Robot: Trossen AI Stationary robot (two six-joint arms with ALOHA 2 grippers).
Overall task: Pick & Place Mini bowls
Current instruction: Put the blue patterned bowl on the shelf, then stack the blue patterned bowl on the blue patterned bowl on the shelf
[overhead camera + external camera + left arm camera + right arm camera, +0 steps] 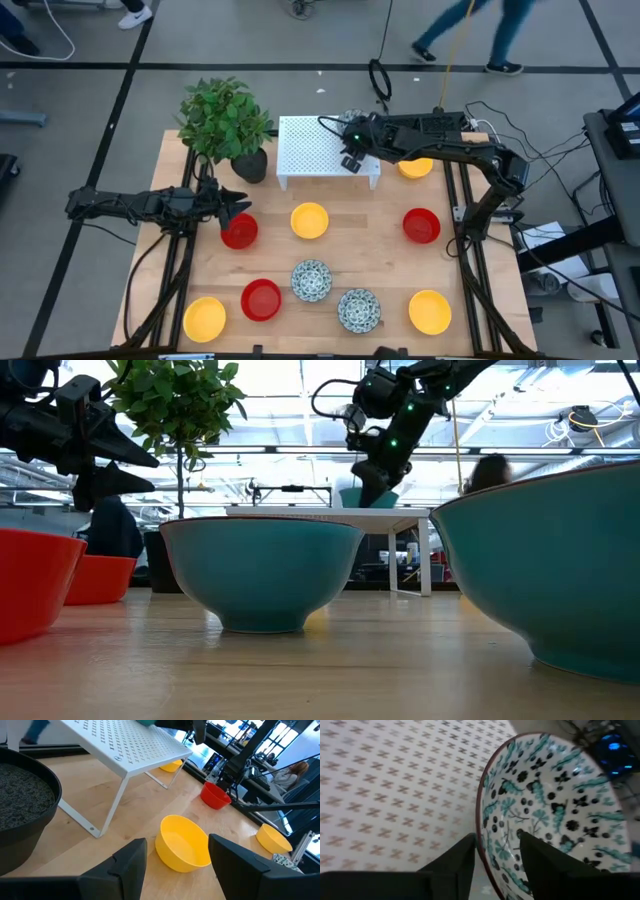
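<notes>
A white mini bowl with a dark teal pattern (555,805) sits on the white perforated rack (315,145) at the table's far side. Its teal outer wall (352,497) shows on the rack top in the low view. My right gripper (497,862) is open above the rack, one finger inside the bowl's rim and one outside, with a gap on each side. My left gripper (240,205) waits open at the left, above a red bowl (239,231) and facing a yellow bowl (182,842).
Other mini bowls stand on the wooden table: yellow (430,311), (204,318), (415,167), red (421,225), (261,299), patterned (311,280), (359,310). A black plant pot (250,163) stands left of the rack. People walk beyond the far edge.
</notes>
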